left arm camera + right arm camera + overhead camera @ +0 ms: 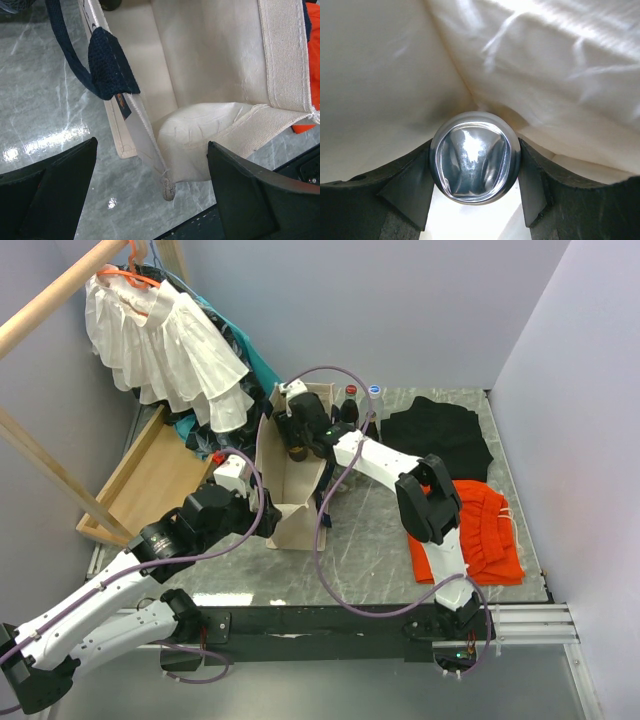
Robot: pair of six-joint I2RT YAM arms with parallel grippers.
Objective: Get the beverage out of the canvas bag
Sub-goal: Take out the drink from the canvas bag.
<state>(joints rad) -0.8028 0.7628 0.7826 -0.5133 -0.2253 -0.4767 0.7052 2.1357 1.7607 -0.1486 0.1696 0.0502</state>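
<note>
The cream canvas bag [288, 490] stands open-topped on the marble table, with a navy strap handle [107, 65] showing in the left wrist view. My right gripper [298, 430] reaches down into the bag's far end and is shut on the beverage [475, 157], whose round silvery end sits between both fingers with cream canvas [545, 75] all around. A dark bottle body [297, 450] shows below the gripper in the top view. My left gripper [152, 200] is open, its jaws astride the bag's near top corner [169, 187] without touching it.
Two bottles, one red-capped [350, 402] and one clear [375, 398], stand to the right of the bag's far end. A black garment [440, 435] and an orange garment [480, 535] lie to the right. A white ruffled garment [160, 340] hangs at the back left over a wooden frame [150, 480].
</note>
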